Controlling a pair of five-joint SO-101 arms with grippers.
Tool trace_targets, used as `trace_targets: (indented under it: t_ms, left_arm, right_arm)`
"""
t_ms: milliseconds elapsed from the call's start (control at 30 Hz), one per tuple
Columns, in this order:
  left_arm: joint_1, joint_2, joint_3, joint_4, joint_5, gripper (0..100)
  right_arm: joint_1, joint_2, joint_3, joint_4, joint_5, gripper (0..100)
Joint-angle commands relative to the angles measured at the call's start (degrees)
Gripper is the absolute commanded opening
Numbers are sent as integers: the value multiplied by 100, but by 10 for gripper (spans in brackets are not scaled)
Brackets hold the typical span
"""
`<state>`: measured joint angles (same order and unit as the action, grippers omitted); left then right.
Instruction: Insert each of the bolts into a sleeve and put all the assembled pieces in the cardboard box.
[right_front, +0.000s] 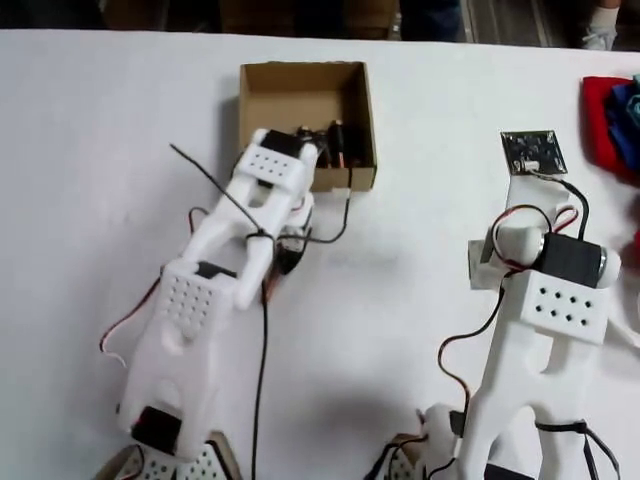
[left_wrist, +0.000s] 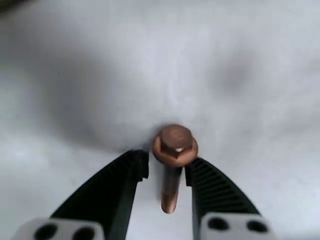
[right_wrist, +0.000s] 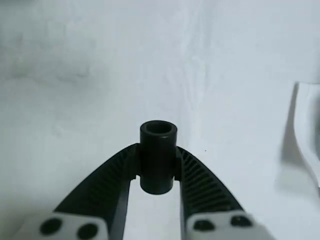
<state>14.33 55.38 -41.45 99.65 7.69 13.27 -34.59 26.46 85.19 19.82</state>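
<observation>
Two parts are up, one per arm. The left gripper (left_wrist: 167, 165) has its jaws drawn in to a narrow gap around the bolt (left_wrist: 174, 149), and I judge it pinched just under the hex head. The right gripper (right_wrist: 156, 152) is closed on the sleeve (right_wrist: 158, 167), with its jaws tight against both flanks. I read both parts as held above the white table (right_front: 90, 150), not resting on it.

The mating turns on the two axes. The bolt stands across its jaws, head up toward the camera and shank pointing down, away from it. The sleeve also stands across its jaws, with its open bore at the upper end, facing the camera. As I see it, the bore has to meet the shank's free end, which sticks out free below the left jaws, so I expect room there and a need for close alignment.

From above, one arm stands against the front wall of the box (right_front: 300, 68), which holds dark and copper pieces I can't make out. The other arm is well apart from it. A red cloth (right_front: 603, 110) lies at the table's edge beside that arm.
</observation>
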Motion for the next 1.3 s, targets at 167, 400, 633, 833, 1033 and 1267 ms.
trace_targets:
  t_ms: [167, 400, 633, 833, 1033, 1267]
  left_arm:
    - [132, 484, -611, 202, 35, 36]
    - [35, -193, -435, 281, 9, 24]
    - [18, -1574, 418, 264, -1055, 25]
    - [-202, -3376, 796, -53, -1160, 25]
    - [-123, -5837, 2897, -1459, -967, 25]
    - [35, -9064, 7495, -5152, -835, 25]
  right_arm:
    - [40, -215, -26, -84, 18, 21]
    - [48, -356, 774, -629, 0, 21]
    - [-215, -2193, 2453, -1429, -9, 21]
    - [-1262, -3442, 3701, -2026, -211, 21]
    - [-1481, -3284, 3956, -2941, -536, 21]
    - [-1991, -2466, 4484, -5077, -1134, 21]
